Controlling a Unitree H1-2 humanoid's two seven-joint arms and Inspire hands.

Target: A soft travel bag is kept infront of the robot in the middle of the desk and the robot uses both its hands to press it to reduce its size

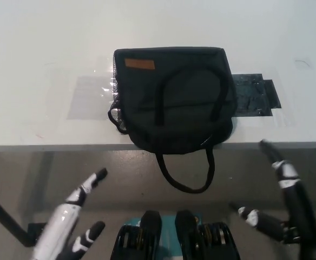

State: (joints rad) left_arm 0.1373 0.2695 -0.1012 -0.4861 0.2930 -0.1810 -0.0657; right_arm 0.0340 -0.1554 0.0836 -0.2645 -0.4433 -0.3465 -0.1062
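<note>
My white left hand [74,216] is cut off at the lower left, fingers spread, holding nothing. My black right hand [280,203] seems spread and empty too, though it blurs against the dim floor. Both hang above table height, in front of the tabletop [39,81] edge. The black travel bag [174,97] lies mid-tabletop at the near edge, one strap [188,176] dangling over, bare surface either side.

My view cuts the white left hand [71,225] at the bottom edge, wrist unseen. The black right hand [280,203] runs out at the lower right corner. The travel bag [171,97] covers part of the dark tape patch [252,95]; its orange label [140,64] is too small to read.
</note>
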